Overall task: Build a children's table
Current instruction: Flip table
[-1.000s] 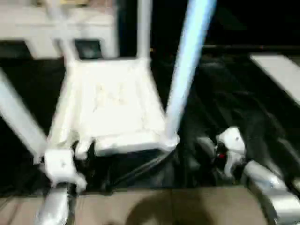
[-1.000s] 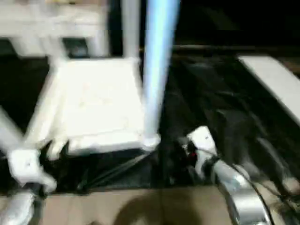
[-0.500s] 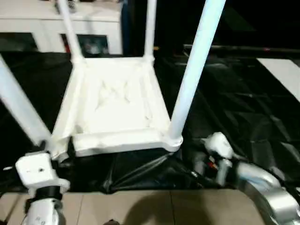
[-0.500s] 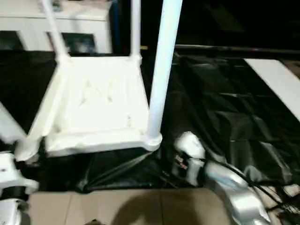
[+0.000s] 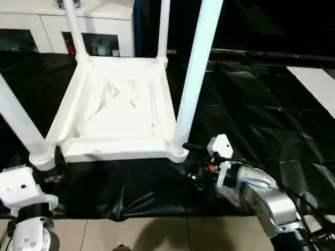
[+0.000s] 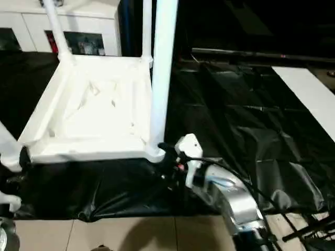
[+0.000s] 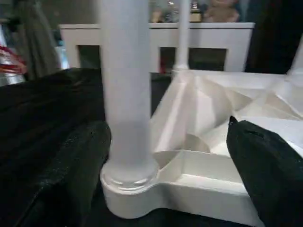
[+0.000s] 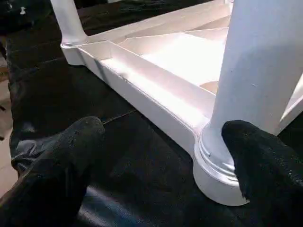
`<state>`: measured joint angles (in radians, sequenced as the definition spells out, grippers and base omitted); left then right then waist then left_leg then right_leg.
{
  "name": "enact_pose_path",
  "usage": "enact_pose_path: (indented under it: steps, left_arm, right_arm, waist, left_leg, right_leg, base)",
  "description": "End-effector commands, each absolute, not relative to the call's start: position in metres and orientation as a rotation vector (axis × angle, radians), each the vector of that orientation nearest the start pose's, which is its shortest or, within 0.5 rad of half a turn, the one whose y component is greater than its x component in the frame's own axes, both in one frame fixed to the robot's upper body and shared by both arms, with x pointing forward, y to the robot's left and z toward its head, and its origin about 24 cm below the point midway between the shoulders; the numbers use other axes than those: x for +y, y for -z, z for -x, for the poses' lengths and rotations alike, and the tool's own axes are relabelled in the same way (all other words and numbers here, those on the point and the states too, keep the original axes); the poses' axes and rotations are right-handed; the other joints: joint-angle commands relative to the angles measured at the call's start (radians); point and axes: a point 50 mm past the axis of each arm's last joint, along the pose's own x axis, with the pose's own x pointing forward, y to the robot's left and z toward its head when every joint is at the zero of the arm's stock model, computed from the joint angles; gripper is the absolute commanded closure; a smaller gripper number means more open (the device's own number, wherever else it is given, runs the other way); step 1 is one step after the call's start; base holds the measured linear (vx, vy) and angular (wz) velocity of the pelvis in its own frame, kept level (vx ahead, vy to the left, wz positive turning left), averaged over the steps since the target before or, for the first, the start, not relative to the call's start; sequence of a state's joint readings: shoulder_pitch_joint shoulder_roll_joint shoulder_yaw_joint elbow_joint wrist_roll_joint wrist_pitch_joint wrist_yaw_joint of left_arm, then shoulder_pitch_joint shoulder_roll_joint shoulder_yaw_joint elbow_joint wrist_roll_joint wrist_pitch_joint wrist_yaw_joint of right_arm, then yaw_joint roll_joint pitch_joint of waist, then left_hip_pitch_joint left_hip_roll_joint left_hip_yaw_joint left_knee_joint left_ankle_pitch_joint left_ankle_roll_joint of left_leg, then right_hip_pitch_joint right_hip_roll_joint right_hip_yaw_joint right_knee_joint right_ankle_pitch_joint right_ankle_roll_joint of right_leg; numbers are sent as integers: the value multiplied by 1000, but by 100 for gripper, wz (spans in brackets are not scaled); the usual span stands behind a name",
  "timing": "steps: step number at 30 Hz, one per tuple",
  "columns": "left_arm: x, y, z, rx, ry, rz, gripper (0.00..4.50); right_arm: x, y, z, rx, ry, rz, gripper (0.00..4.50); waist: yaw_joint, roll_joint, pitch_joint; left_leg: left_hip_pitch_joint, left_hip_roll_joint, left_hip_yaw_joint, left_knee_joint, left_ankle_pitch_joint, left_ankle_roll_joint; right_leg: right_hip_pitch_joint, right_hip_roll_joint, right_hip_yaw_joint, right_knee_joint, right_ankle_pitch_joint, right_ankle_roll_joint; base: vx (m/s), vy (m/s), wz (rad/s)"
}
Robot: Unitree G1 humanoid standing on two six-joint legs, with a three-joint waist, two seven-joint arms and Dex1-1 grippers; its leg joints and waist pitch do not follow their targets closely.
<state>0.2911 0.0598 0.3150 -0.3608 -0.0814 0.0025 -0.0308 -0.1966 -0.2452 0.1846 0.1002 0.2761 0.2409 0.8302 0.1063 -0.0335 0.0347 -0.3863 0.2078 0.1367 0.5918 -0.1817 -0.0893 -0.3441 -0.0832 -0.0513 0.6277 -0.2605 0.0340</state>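
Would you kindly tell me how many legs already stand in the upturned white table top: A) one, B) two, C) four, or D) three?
C: on the table top, a leg rises from each of the four corner sockets, two near and two far.

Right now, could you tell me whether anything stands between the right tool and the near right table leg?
Nothing visible does. The right tool stands open beside the base of that leg, with the table top's white edge and the leg's foot in view between its fingers.

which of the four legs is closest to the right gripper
The near-right leg, standing in the corner socket nearest the robot on its right side. The open right gripper sits right beside its base; the other three legs are farther off.
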Motion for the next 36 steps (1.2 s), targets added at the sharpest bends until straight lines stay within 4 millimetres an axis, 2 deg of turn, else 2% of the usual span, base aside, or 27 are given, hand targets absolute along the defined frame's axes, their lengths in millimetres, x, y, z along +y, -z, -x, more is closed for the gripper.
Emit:
enact_pose_path:
  steps: [1,3,4,5,6,7,8,9,10,11,13,14,16,17,21,24,25,26,27,28,29,30,31,32,35,36]
  left_arm:
    - [243,-69,-187,-77,-294,-90,3]
    - [258,-67,-204,-60,-321,-114,3]
    - [261,-67,-208,-60,-331,-108,3]
    - [263,-68,-210,-60,-337,-100,3]
    - [270,-68,-213,-60,-382,-101,3]
    - [275,-68,-215,-61,-411,-92,3]
    - [281,-69,-216,-59,-461,-86,3]
    - [283,-70,-217,-67,-490,-76,3]
    - [284,-70,-217,-72,-498,-75,3]
    - [284,-71,-217,-76,-503,-74,3]
    - [282,-72,-219,-93,-493,-67,3]
    - [280,-71,-221,-90,-475,-64,3]
    - [279,-69,-225,-90,-443,-47,3]
    - [278,-68,-228,-86,-425,-39,3]
    - [277,-64,-247,-79,-350,-14,3]
    - [284,-60,-254,-38,-364,-16,3]
    - [288,-58,-257,-13,-379,-26,3]
    - [291,-57,-258,1,-389,-32,3]
    - [298,-58,-261,2,-431,-5,3]
    - [298,-58,-261,2,-431,-5,31]
    - [300,-59,-262,4,-441,-3,39]
    - [302,-59,-263,5,-447,-2,39]
    - [305,-60,-264,7,-452,2,39]
    - [307,-60,-265,9,-454,-2,47]
    - [307,-60,-266,5,-450,5,84]
    - [307,-60,-266,1,-446,10,81]
  right_arm:
    - [-112,-47,-265,186,-1021,-56,0]
    - [-122,-47,-258,192,-1032,-36,0]
    - [-125,-47,-256,192,-1033,-29,0]
    - [-128,-48,-255,190,-1032,-25,0]
    - [-135,-50,-250,196,-1037,-21,0]
    - [-139,-50,-247,199,-1039,-13,0]
    - [-147,-52,-244,205,-1038,-4,0]
    - [-153,-53,-241,210,-1039,1,0]
    - [-156,-54,-239,213,-1041,1,0]
    - [-158,-54,-238,216,-1042,1,0]
    - [-166,-55,-235,231,-1054,-1,0]
    - [-167,-56,-235,235,-1060,0,0]
    - [-166,-57,-238,229,-1065,5,0]
    - [-164,-59,-239,222,-1070,3,0]
    - [-152,-67,-245,199,-1117,-17,0]
    - [-144,-68,-245,202,-1153,-26,0]
    - [-141,-68,-245,206,-1170,-31,0]
    - [-139,-69,-245,208,-1181,-35,0]
    - [-135,-70,-246,203,-1195,-27,0]
    - [-135,-70,-246,203,-1195,-27,0]
    - [-132,-70,-247,201,-1206,-30,0]
    - [-130,-70,-247,200,-1216,-33,0]
    - [-126,-71,-249,195,-1229,-32,0]
    - [-124,-71,-250,194,-1234,-32,0]
    - [-122,-71,-251,191,-1236,-29,0]
    - [-121,-71,-251,190,-1238,-28,0]
  waist:
    - [4,11,-35]
    - [7,22,-38]
    - [9,23,-39]
    - [11,21,-40]
    - [11,22,-42]
    - [11,22,-42]
    - [10,31,-44]
    - [9,31,-43]
    - [11,26,-44]
    - [8,26,-43]
    - [8,25,-43]
    - [8,28,-43]
    - [6,27,-41]
    - [6,22,-40]
    - [8,25,-41]
    - [8,27,-45]
    - [6,21,-46]
    - [7,24,-50]
    - [7,23,-51]
    - [6,23,-50]
    - [6,19,-51]
    - [7,22,-51]
    - [6,19,-50]
    - [6,22,-50]
    - [7,22,-48]
    - [8,22,-48]
  left_leg:
    - [14,20,3,-88,-238,-10]
    - [19,17,4,-88,-257,-23]
    - [29,17,8,-85,-268,-28]
    - [28,19,7,-85,-267,-28]
    - [22,18,5,-86,-245,-31]
    - [22,18,5,-86,-245,-31]
    - [23,17,4,-84,-244,-28]
    - [22,15,6,-85,-250,-27]
    - [24,17,6,-82,-257,-20]
    - [20,17,5,-84,-252,-17]
    - [22,18,8,-81,-261,-3]
    - [22,18,8,-81,-260,-2]
    - [22,16,11,-81,-271,3]
    - [23,16,12,-82,-277,5]
    - [25,15,10,-83,-270,-1]
    - [25,18,9,-82,-249,-9]
    - [23,16,9,-81,-225,-6]
    - [23,15,8,-78,-196,-3]
    - [24,15,9,-76,-183,-3]
    - [23,14,9,-76,-182,-2]
    - [23,14,10,-76,-178,0]
    - [24,15,10,-76,-176,1]
    - [23,15,11,-77,-182,1]
    - [24,14,11,-77,-191,0]
    - [26,17,11,-81,-215,-7]
    - [25,18,11,-82,-220,-10]
  right_leg:
    - [12,-40,30,-82,-35,-122]
    - [7,-37,34,-82,-44,-104]
    - [1,-34,38,-86,-34,-97]
    - [4,-35,38,-81,-19,-101]
    - [12,-34,36,-79,24,-101]
    - [12,-34,36,-79,24,-101]
    - [11,-34,36,-74,52,-113]
    - [11,-33,37,-77,51,-112]
    - [12,-34,38,-77,55,-118]
    - [14,-36,37,-77,58,-123]
    - [12,-37,38,-81,36,-134]
    - [11,-37,39,-80,32,-139]
    - [7,-36,39,-85,-15,-148]
    - [5,-36,39,-87,-35,-147]
    - [1,-37,41,-87,-78,-143]
    - [4,-39,40,-81,-32,-142]
    - [7,-36,38,-77,3,-145]
    - [9,-36,38,-72,49,-149]
    - [9,-35,37,-70,82,-154]
    - [9,-35,36,-69,90,-158]
    - [10,-35,36,-69,95,-160]
    - [10,-37,36,-68,98,-164]
    - [11,-38,36,-69,88,-167]
    - [9,-38,37,-69,73,-168]
    - [7,-40,37,-72,41,-169]
    - [8,-41,38,-72,33,-169]
  base:
    - [0,0,0]
    - [0,0,0]
    - [0,0,0]
    - [0,0,0]
    - [0,0,0]
    - [0,0,0]
    - [0,0,0]
    - [0,0,0]
    - [0,0,0]
    - [0,0,0]
    - [0,0,0]
    - [0,0,0]
    - [0,0,0]
    - [0,0,0]
    - [0,0,0]
    - [0,0,0]
    - [0,0,0]
    - [0,0,0]
    - [0,0,0]
    - [0,0,0]
    - [0,0,0]
    - [0,0,0]
    - [0,0,0]
    - [0,0,0]
    - [0,0,0]
    - [0,0,0]
